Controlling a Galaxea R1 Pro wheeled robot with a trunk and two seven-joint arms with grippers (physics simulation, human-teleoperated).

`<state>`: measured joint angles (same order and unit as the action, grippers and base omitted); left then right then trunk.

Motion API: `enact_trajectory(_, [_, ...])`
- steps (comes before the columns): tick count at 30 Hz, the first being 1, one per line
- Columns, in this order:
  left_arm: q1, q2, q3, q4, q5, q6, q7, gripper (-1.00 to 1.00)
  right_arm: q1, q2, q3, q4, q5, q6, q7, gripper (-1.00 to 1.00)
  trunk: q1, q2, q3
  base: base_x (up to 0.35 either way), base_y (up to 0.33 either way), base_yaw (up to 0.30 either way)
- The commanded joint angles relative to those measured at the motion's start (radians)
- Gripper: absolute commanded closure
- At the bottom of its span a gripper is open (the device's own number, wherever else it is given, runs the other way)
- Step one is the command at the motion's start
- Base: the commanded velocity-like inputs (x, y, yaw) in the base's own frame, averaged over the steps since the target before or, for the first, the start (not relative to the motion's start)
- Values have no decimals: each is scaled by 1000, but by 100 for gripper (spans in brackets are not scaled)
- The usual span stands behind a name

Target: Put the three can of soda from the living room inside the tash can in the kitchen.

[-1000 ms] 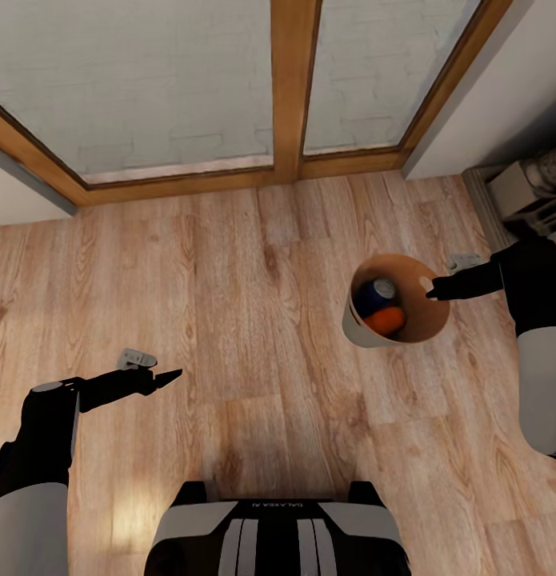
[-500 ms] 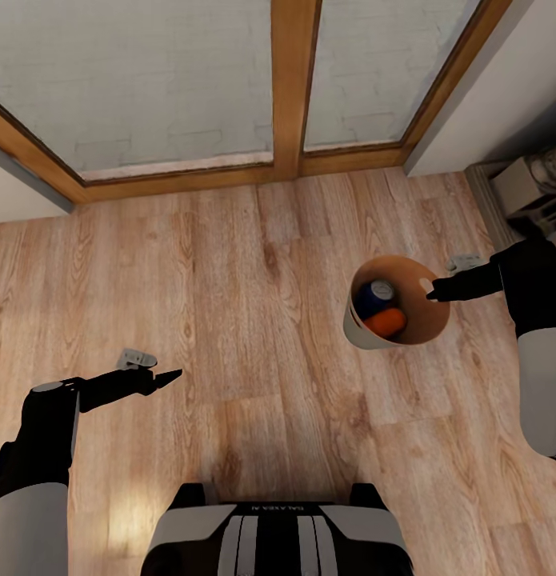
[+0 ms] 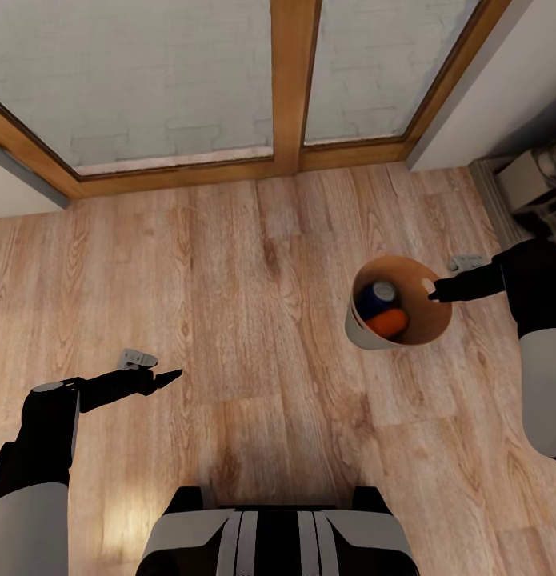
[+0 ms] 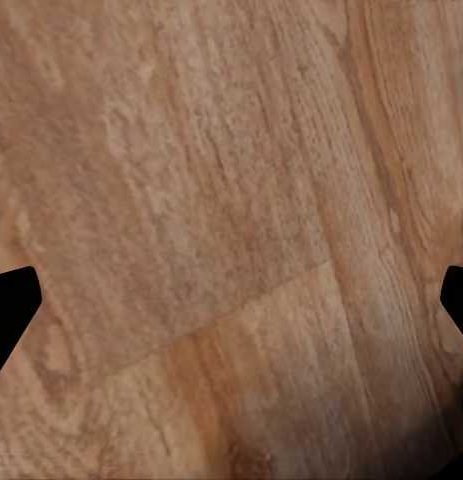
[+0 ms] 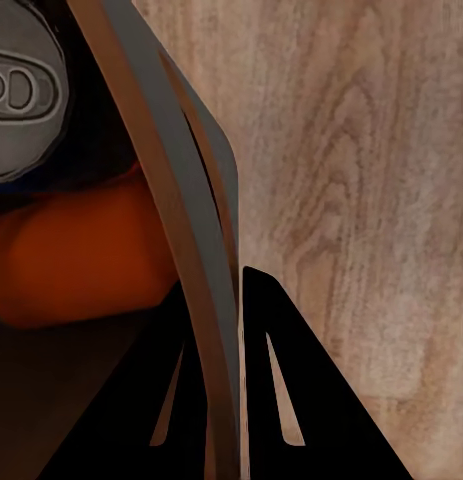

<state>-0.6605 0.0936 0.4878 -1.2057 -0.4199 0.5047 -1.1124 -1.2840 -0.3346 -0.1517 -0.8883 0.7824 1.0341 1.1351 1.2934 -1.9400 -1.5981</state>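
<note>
Right hand (image 3: 432, 289) pinches only the tash can (image 3: 360, 334) rim, so a jolt could tip it and spill the cans (image 3: 379, 308).

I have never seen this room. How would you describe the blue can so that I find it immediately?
Start at the wood-framed glass doors and look down across the plank floor to the small round bucket that the right gripper holds by its rim. Two cans lie inside it. The blue can has a grey metal top and lies nearer the doors than the orange can.
</note>
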Motion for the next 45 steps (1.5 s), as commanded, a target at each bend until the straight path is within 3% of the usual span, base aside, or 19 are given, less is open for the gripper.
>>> enact_trajectory(1, [0,0,0,0,1,0,0,-100,0,-1,0,0,-19,13,7,100,0,0,0,0,0,0])
enact_trajectory(7, [0,0,0,0,4,1,-2,-100,0,-7,0,0,-19,13,6,100,0,0,0,0,0,0])
enact_trajectory(20, [0,0,0,0,1,0,-1,-100,0,-9,1,0,-19,13,8,100,50,-91,-41,0,0,0])
enact_trajectory(24, [1,0,0,-1,3,0,-2,-100,0,-10,1,0,-19,13,8,100,50,-91,-41,0,0,0])
enact_trajectory(34, [1,-9,0,-2,2,-1,0,-100,0,-9,0,0,-19,13,8,100,88,-161,-72,0,0,0])
enact_trajectory(40, [1,-12,0,-4,3,-1,-4,-100,0,-9,1,0,-19,13,8,100,88,-161,-72,0,0,0])
enact_trajectory(45, [1,-12,0,-4,3,-3,-3,-100,0,-9,1,0,-19,13,8,100,107,-196,-88,0,0,0])
